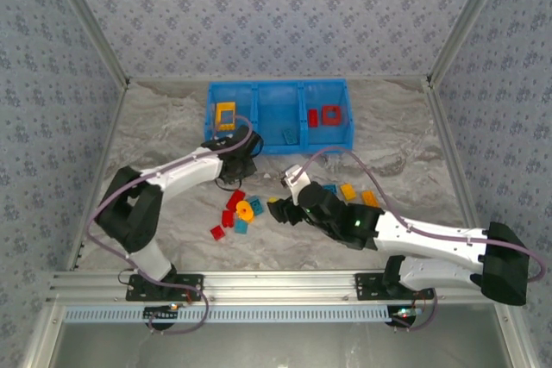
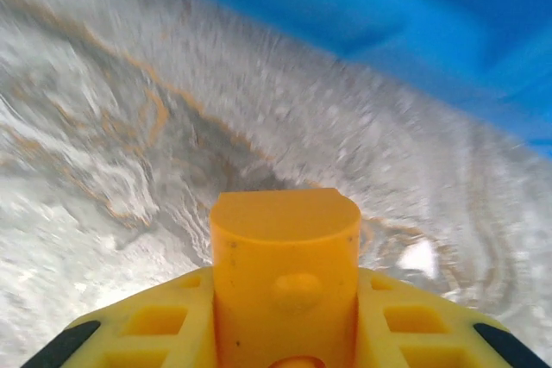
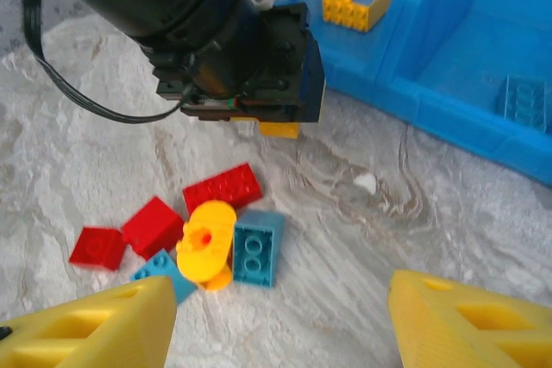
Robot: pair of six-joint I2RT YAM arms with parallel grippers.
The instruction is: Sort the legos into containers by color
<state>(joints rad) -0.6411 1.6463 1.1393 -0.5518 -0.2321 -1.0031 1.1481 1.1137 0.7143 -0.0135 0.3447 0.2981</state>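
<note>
Up at the top middle of the overhead picture sits the blue bin (image 1: 276, 109), with three boxes side by side. Its left box has a yellow frame (image 1: 226, 115) in it. The middle box has one blue brick (image 1: 287, 136), and the right box has a red frame (image 1: 330, 115).

Just below the bin's left box is the left hand (image 1: 246, 146). It is closed on a yellow brick (image 2: 285, 247), which sticks out between its fingers over the gray desk (image 2: 103, 127).

Lower down, near the middle of the overhead picture, is the right hand (image 1: 280, 210). Its two yellow fingers (image 3: 95, 329) are spread wide apart and hold nothing.

Below the left hand and to the left of the right hand, a little pile lies on the desk. It has a round yellow piece (image 3: 205, 239), three red bricks (image 3: 222, 189) and two blue bricks (image 3: 254, 247), all close together. To the right of the pile in the overhead picture, two more yellow bricks (image 1: 348, 191) lie near the right arm.
</note>
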